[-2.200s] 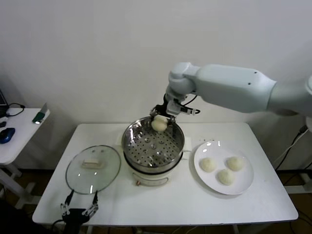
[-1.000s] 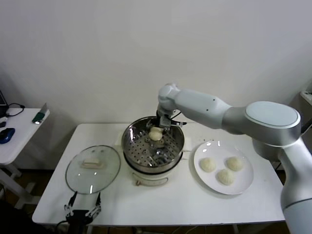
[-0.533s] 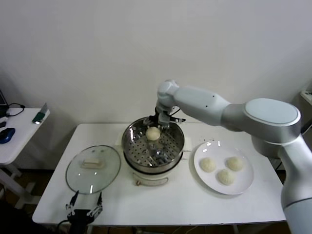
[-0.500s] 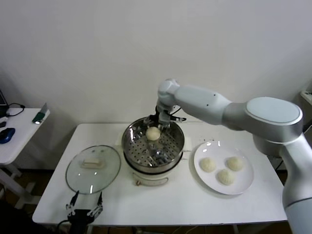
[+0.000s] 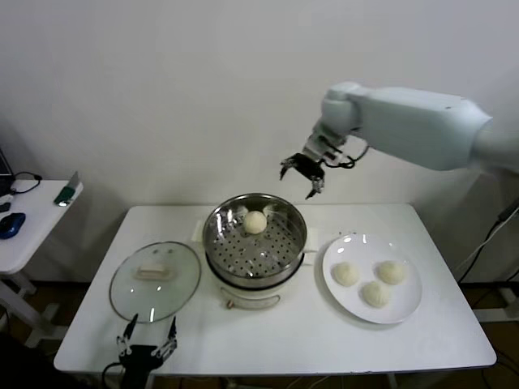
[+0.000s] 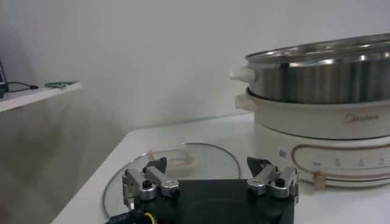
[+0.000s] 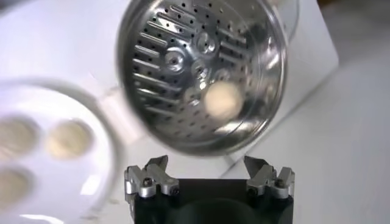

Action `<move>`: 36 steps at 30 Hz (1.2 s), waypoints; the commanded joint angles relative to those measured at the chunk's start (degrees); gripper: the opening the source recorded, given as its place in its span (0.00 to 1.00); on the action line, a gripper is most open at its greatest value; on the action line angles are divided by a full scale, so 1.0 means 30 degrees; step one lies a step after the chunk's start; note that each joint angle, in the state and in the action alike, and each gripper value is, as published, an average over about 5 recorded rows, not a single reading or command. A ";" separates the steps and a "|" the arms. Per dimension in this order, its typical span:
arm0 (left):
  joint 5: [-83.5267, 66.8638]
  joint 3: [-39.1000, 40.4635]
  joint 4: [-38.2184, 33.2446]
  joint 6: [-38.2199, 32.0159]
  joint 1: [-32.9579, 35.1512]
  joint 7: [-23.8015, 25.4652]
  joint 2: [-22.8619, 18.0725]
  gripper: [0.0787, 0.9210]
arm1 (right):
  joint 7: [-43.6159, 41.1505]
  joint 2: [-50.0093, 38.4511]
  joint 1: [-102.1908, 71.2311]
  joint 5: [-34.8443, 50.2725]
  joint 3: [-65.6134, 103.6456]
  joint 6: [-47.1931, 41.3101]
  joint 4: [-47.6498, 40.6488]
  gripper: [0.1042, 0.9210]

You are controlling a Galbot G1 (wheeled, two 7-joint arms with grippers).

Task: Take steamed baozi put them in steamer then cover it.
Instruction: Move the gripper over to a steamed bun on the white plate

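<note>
One baozi [image 5: 255,221] lies on the perforated floor of the steel steamer [image 5: 221,240], toward its back; the right wrist view shows that baozi [image 7: 222,99] inside the steamer [image 7: 146,85]. Three more baozi [image 5: 346,273] sit on the white plate [image 5: 409,304] to the right. My right gripper [image 5: 302,178] hangs open and empty in the air above the steamer's back right rim. The glass cover [image 5: 180,288] lies flat on the table left of the steamer. My left gripper [image 5: 147,347] stands open and empty at the table's front edge, just before the cover [image 6: 201,161].
The steamer sits on a cream-white electric base [image 5: 251,297] in the middle of the white table [image 5: 300,340]. A side table [image 5: 24,231] with a blue mouse and cables stands at far left. A white wall runs behind.
My right gripper let the baozi go in the steamer, then rose up and to the right, away from the pot. The left arm has barely moved.
</note>
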 commanded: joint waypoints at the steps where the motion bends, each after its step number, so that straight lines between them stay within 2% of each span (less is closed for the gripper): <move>1: -0.0087 0.0022 0.0096 -0.0051 -0.0092 -0.0008 0.0016 0.88 | 0.0032 -0.5610 0.1041 0.4327 -0.2832 -0.6678 0.4059 0.88; 6: -0.0136 -0.0008 0.0220 -0.0071 -0.0193 -0.0013 0.0028 0.88 | 0.1559 -0.6677 -0.0543 0.3180 -0.2681 -0.9016 0.5734 0.88; 11: -0.0147 -0.0025 0.0289 -0.0069 -0.0293 -0.0015 -0.0010 0.88 | 0.1993 -0.6646 -0.1943 0.2104 -0.2306 -0.9963 0.6093 0.88; 26: -0.0105 -0.0285 0.0438 -0.0142 -0.0251 -0.0049 -0.0039 0.88 | 0.2783 -0.4593 -0.7953 -0.0292 0.2012 -1.0243 0.2256 0.88; 36: -0.0090 -0.0399 0.0499 -0.0177 -0.0206 -0.0065 0.0000 0.88 | 0.3333 -0.3501 -0.9717 -0.1837 0.3339 -1.0196 0.0697 0.88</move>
